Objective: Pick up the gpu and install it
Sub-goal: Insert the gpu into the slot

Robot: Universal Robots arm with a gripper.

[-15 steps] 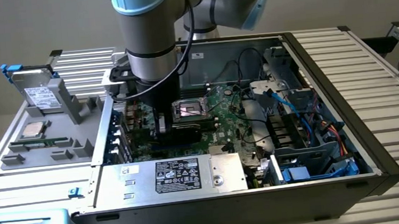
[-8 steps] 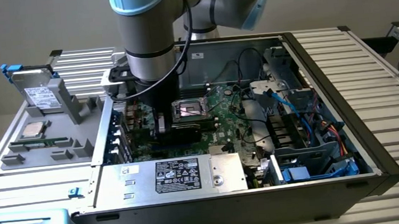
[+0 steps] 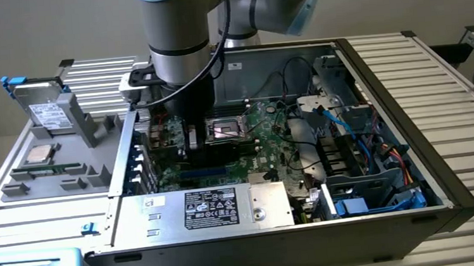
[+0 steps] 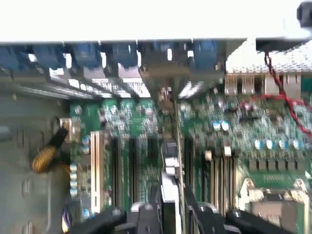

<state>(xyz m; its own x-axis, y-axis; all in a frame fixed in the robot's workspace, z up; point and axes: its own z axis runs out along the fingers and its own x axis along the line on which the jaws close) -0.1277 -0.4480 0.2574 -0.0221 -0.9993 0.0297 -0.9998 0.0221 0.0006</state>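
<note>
On the exterior view's left, a grey parts tray (image 3: 62,175) carried a hard drive (image 3: 47,113) standing on edge. Further right, inside the open computer case (image 3: 444,186), the arm (image 3: 177,36) reached down over the green motherboard (image 3: 238,152). Its gripper (image 3: 190,140) had its fingers (image 4: 202,219) part-way closed on the gpu (image 4: 169,185). The card stood edge-on over the expansion slots (image 4: 132,161); whether it was seated could not be told. Blue cables (image 3: 337,117) lay toward the case's right.

The arm (image 3: 177,42) points straight down, wrist vertical, its jaws clamped on the gpu (image 4: 169,190) held edge-on.
</note>
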